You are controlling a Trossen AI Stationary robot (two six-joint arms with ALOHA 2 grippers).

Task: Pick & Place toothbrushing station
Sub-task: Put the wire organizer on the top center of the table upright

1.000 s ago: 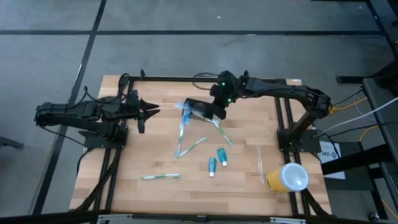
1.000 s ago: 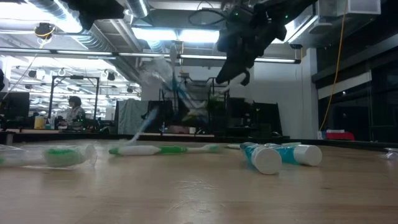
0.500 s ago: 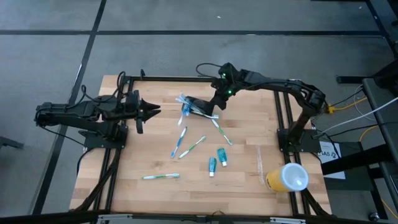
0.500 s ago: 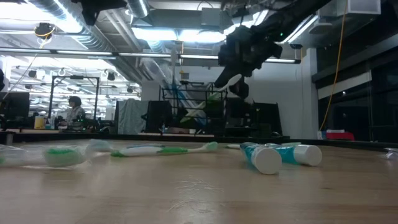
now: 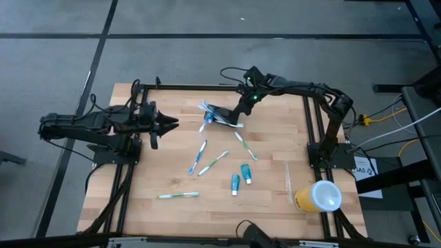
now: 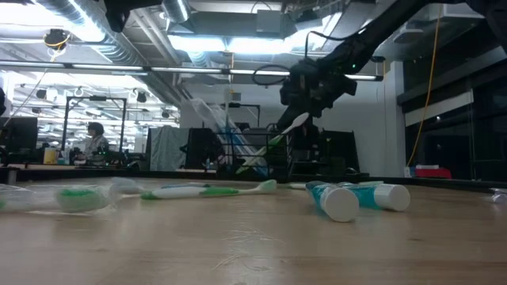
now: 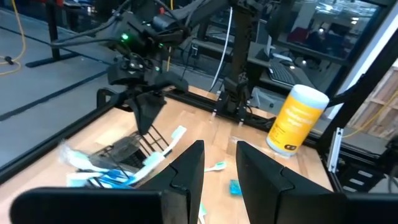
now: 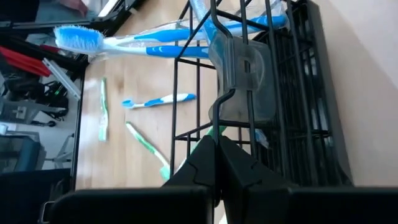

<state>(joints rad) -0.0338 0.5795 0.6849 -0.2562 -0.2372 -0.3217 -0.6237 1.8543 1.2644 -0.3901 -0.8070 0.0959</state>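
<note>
The right claw (image 5: 238,116) is clamped on a wire of the toothbrushing station (image 5: 222,117), which hangs tilted over the far middle of the worktop (image 5: 172,172). A blue toothbrush (image 5: 204,115) sticks out of it, and the thin-wire grip is narrow — the holder could swing, or spill more. Compared with a second ago, the holder sits farther back and a blue brush (image 5: 198,157) now lies below. The left claw (image 5: 167,123) waits at the left, fingers slightly apart.

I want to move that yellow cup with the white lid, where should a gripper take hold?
Grip the yellow cup around its yellow body, coming in from above with the fingers either side. It stands upright near the table's edge, so the white lid faces upward.
</note>
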